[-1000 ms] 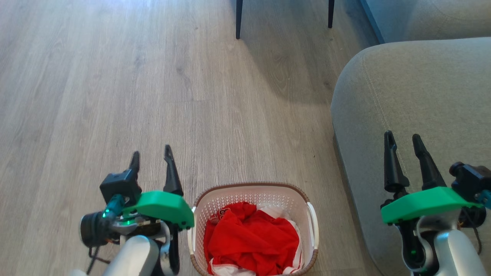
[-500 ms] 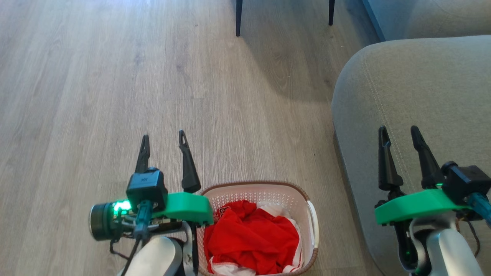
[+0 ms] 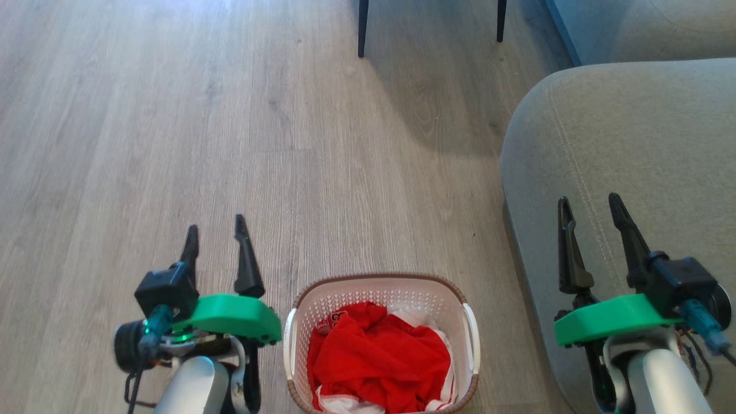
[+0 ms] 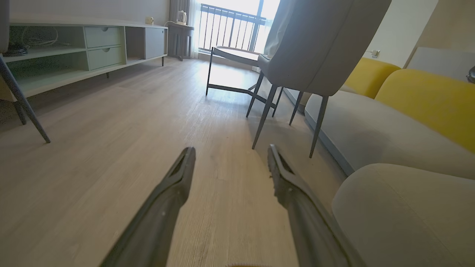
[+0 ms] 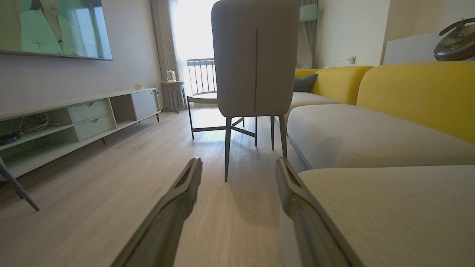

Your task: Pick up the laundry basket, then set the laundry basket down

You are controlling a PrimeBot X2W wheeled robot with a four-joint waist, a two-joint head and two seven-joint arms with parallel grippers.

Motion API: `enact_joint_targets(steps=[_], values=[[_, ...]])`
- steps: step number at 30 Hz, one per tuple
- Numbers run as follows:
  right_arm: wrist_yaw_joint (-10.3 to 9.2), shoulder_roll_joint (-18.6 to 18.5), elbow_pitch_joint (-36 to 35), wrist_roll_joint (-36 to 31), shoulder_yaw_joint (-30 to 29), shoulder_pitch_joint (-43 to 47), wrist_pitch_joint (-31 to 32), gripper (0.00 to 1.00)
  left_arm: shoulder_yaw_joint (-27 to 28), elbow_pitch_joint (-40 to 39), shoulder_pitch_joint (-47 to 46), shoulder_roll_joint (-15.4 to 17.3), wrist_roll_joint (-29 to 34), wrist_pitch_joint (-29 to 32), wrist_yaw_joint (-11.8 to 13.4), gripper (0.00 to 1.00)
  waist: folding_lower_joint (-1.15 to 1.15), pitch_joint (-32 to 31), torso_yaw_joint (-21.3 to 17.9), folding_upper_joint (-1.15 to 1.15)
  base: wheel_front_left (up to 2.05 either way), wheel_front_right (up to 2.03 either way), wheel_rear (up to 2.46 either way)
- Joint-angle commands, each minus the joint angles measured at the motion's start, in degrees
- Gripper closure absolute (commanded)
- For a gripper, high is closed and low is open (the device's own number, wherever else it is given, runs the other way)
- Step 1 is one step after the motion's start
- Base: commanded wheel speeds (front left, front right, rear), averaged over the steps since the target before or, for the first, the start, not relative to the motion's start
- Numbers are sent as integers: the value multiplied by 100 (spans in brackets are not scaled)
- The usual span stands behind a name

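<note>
Basket (image 3: 376,278) on floor (image 3: 172,115), red cloth (image 3: 379,362) inside | left gripper (image 3: 215,225) jaws wide, empty, just beside it | right gripper (image 3: 589,199) wide, empty, over sofa (image 3: 621,144) | risk: tilt and spill from one-handle lift.

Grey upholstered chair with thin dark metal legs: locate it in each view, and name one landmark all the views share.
Head view: two of the grey upholstered chair's dark legs at the top edge, centre to right.
Left wrist view: the chair upper right of centre.
Right wrist view: the chair top centre.
Shared landmark: the rounded grey fabric sofa cushion, at the right in each.
</note>
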Motion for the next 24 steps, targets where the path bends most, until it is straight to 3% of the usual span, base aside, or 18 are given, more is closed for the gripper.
enact_joint_targets(steps=[1, 6, 13, 18, 24], values=[[38, 1, -163, -194, 140, -146, -102, 0, 264, -88, -236, -32, 330, -99, -65, 0, 0, 19, -2, 0, 0, 0, 0], [39, -1, -35, -468, 106, -157, -186, 0, 356, 235, -182, -78, 1050, -183, -96, 0, 0, 78, -8, 0, 0, 0, 0], [41, -4, 442, -778, 208, -151, -270, 0, 75, 803, -161, -80, 1462, -267, -102, 0, 0, 136, -29, 0, 0, 0, 0], [41, -3, 689, -768, 261, -194, -270, 0, 38, 831, -191, -81, 1382, -267, -74, 0, 0, 194, -38, 0, 0, 0, 0], [41, -3, 816, -760, 253, -249, -270, 0, 164, 995, -165, -81, 752, -267, -369, 0, 0, 241, -44, 0, 0, 0, 0]])
